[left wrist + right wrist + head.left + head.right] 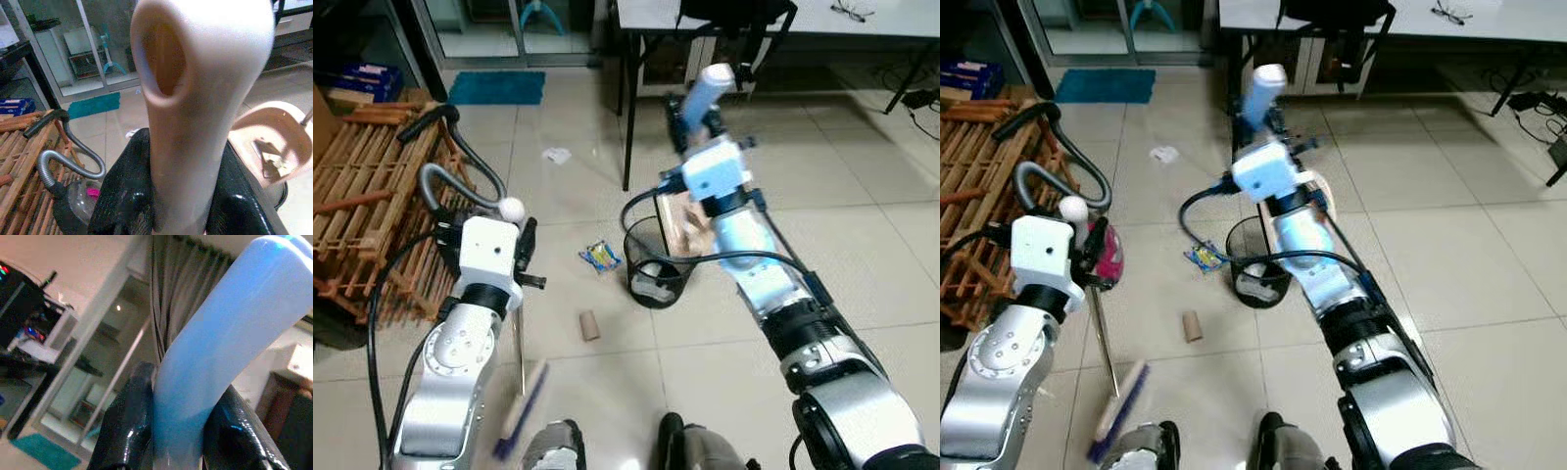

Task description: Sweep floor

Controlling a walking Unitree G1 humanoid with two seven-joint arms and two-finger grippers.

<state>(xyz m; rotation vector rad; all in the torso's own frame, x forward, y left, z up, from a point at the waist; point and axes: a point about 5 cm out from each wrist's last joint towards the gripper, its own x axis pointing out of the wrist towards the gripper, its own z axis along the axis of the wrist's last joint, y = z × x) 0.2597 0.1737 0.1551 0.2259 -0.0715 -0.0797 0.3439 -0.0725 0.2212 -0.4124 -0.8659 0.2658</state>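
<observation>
My left gripper (521, 240) is shut on the white handle (195, 98) of a broom, whose rounded end (512, 208) sticks up above the fingers (122, 205). Its silver pole runs down to the blurred brush head (521, 411) on the floor by my feet. My right gripper (690, 122) is shut on the light-blue handle (710, 88) of a beige dustpan (683, 220). The pan is tilted over a black mesh bin (677, 284). Scraps lie in the dustpan (269, 137). A snack wrapper (600, 257), a cardboard tube (589, 325) and a white paper scrap (556, 154) lie on the tiles.
A wooden slatted rack (362, 186) and a vacuum hose (450, 147) stand close on the left. A black-legged table (626, 98) is behind the bin, with cables at far right. A blue mat (496, 87) lies by the glass door.
</observation>
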